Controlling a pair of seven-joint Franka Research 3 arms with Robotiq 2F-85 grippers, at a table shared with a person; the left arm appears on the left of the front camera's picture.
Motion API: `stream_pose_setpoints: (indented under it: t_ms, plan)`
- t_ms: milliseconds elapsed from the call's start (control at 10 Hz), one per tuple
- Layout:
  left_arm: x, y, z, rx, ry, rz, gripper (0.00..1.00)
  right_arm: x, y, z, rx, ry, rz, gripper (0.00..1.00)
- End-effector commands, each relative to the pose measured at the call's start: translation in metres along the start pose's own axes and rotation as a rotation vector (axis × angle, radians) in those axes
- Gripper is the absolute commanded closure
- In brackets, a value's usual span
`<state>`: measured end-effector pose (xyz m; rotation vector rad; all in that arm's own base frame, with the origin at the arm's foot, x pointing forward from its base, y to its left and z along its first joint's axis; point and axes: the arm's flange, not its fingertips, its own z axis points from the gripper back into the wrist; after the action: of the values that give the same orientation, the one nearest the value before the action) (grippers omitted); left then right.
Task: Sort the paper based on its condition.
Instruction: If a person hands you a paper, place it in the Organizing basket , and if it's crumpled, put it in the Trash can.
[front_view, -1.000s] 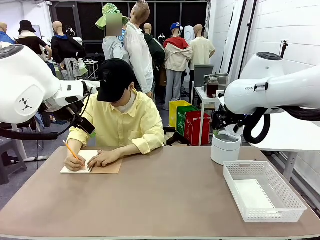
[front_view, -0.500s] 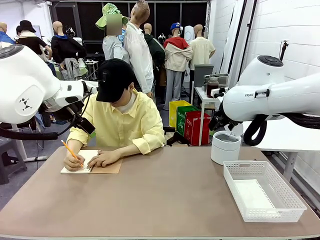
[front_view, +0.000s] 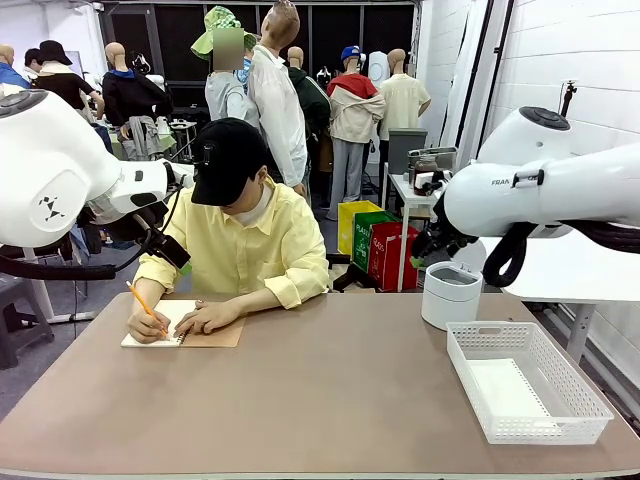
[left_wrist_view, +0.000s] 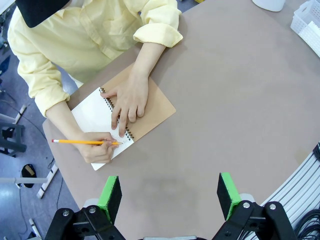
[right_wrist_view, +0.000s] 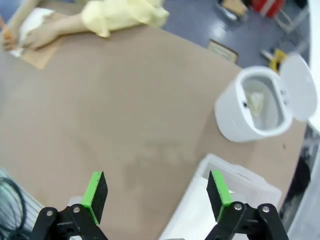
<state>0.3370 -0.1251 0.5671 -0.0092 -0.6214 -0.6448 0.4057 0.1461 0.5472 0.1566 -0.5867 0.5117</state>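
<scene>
My left fingers (left_wrist_view: 111, 192) gape open, empty, over the brown counter (left_wrist_view: 225, 100) — right fingers (right_wrist_view: 96, 192) likewise. Plain white paper sheet (front_view: 503, 388) lies flat inside the white plastic mesh basket (front_view: 550, 428).

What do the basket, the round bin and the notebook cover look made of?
Basket: white plastic, probably moulded; walls are an even grid of small holes.
Round bin: smooth white, faint sheen, likely plastic, though painted metal can't be ruled out.
Notebook cover: matte brown card, thin and flat.
</scene>
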Motion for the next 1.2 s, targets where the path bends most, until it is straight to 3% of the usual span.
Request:
stream_pose_setpoints:
  t_ms: [0,500,800,1100]
  plan:
    - [0.0,0.001,0.001,0.001,-0.002,0.0,0.0,-0.014,0.003,0.009,0.145,-0.064,0.111,0.0]
    - [0.0,0.001,0.001,0.001,-0.002,0.0,0.0,-0.031,0.039,0.025,0.285,-0.152,0.316,0.0]
    - [0.0,0.001,0.001,0.001,-0.002,0.0,0.0,-0.034,0.048,0.03,0.28,-0.183,0.326,0.0]
    - [0.0,0.001,0.001,0.001,-0.002,0.0,0.0,-0.027,0.051,0.038,0.258,-0.147,0.325,0.0]
